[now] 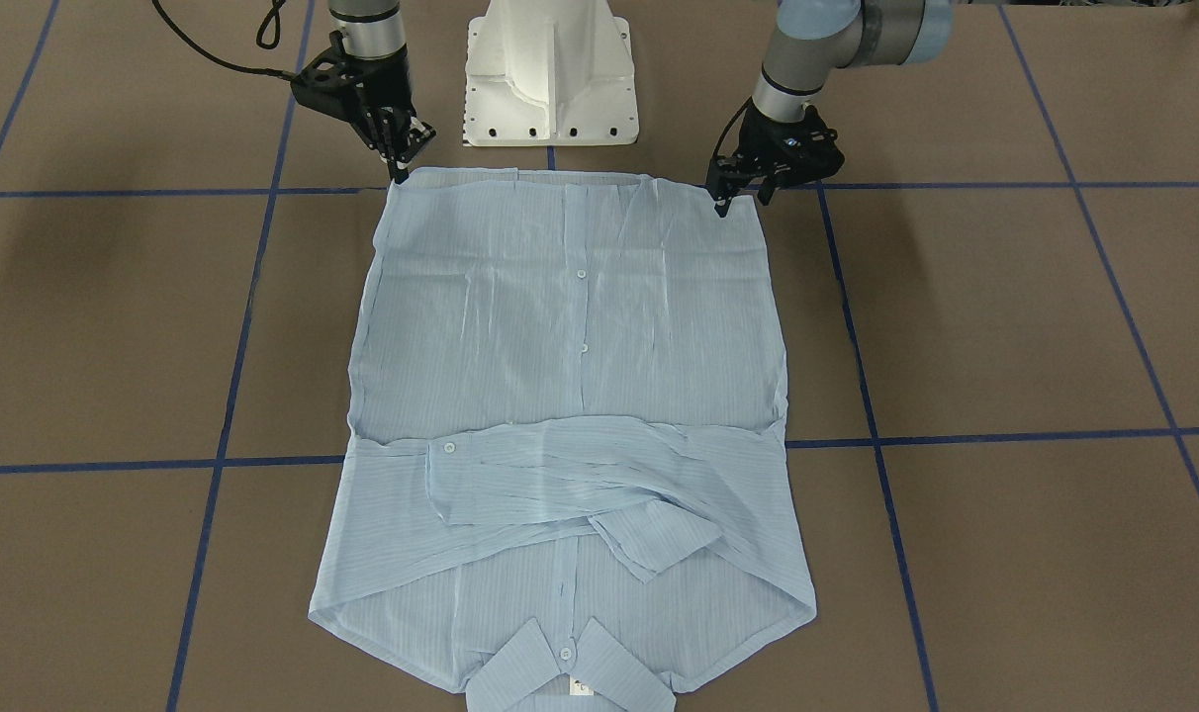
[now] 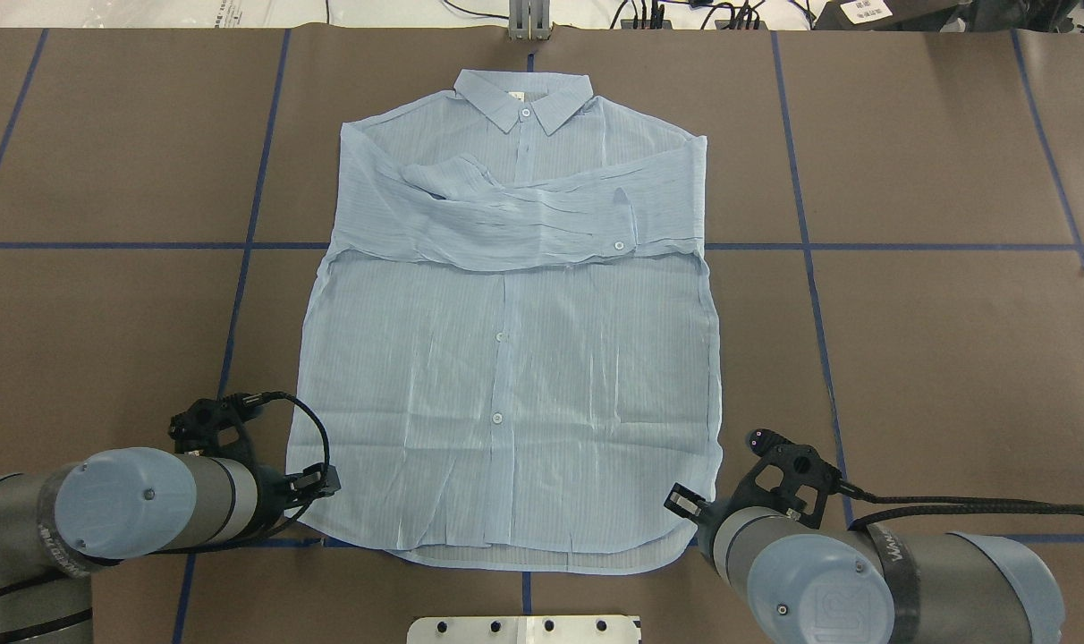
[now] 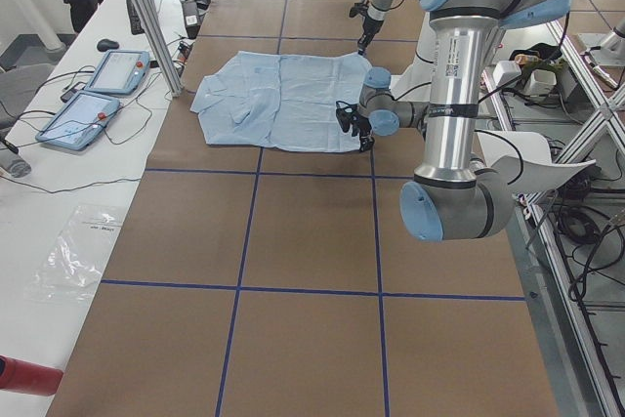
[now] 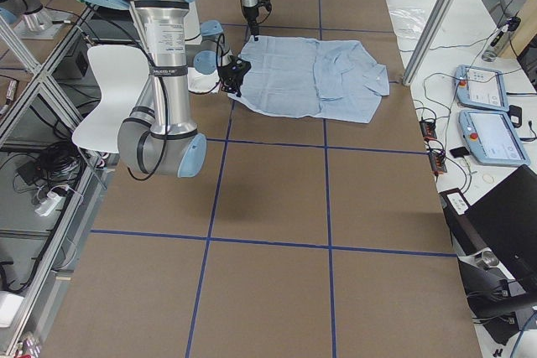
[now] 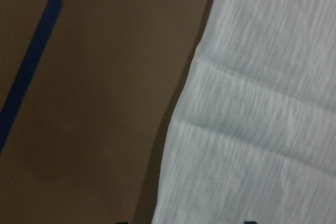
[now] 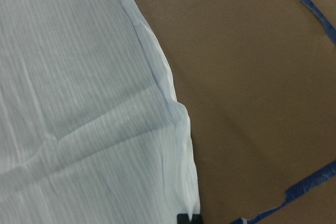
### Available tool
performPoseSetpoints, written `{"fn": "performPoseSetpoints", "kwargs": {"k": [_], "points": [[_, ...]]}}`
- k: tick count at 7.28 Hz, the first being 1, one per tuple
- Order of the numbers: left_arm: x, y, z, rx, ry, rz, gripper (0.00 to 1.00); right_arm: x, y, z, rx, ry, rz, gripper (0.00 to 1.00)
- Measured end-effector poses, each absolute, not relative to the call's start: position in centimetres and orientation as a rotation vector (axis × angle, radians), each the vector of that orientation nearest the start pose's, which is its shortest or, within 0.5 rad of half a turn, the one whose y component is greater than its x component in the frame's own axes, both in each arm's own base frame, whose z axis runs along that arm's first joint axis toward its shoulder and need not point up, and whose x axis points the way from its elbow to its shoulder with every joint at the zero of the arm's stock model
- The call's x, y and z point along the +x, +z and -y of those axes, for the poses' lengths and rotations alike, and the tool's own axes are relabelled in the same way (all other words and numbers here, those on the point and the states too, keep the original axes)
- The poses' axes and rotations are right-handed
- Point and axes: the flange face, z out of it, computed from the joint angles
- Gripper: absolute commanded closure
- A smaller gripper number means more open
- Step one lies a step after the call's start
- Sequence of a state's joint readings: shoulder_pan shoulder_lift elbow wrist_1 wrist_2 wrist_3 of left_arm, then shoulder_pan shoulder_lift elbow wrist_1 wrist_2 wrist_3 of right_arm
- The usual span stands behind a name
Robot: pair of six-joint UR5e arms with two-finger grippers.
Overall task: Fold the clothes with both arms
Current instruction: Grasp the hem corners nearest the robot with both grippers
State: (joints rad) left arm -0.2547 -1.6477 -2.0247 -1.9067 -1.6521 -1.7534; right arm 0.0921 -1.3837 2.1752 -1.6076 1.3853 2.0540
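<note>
The light blue striped shirt (image 1: 570, 326) lies flat on the brown table, buttoned front up. Its collar (image 2: 522, 98) is at the far side and both sleeves are folded across the chest. My left gripper (image 1: 741, 201) is open at the hem's corner on my left, and its fingertips straddle the shirt's edge (image 5: 178, 129). My right gripper (image 1: 400, 176) is at the other hem corner. In the right wrist view its black tips (image 6: 188, 217) sit together on the fabric edge. In the overhead view both arms come in low at the hem (image 2: 506, 550).
The white pedestal base (image 1: 550, 79) stands just behind the hem between the arms. Blue tape lines (image 2: 542, 246) cross the table under and beside the shirt. Two teach pendants (image 3: 98, 95) lie on a side table beyond the collar end.
</note>
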Motion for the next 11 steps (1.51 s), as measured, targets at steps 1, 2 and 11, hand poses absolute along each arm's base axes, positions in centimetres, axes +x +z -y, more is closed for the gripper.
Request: {"fn": "performPoseSetpoints", "kwargs": {"k": [1, 2, 11], "points": [[46.31, 37.56, 24.95, -0.046, -0.373, -0.875, 0.37, -47.83, 30.41, 19.65, 0.028, 0.616, 0.785, 1.00], [46.29, 37.53, 24.93, -0.046, -0.374, -0.875, 0.38, -47.85, 30.43, 19.65, 0.028, 0.616, 0.785, 1.00], [46.26, 37.18, 24.34, -0.061, -0.386, -0.865, 1.00, -47.75, 30.41, 19.92, 0.035, 0.623, 0.786, 1.00]]}}
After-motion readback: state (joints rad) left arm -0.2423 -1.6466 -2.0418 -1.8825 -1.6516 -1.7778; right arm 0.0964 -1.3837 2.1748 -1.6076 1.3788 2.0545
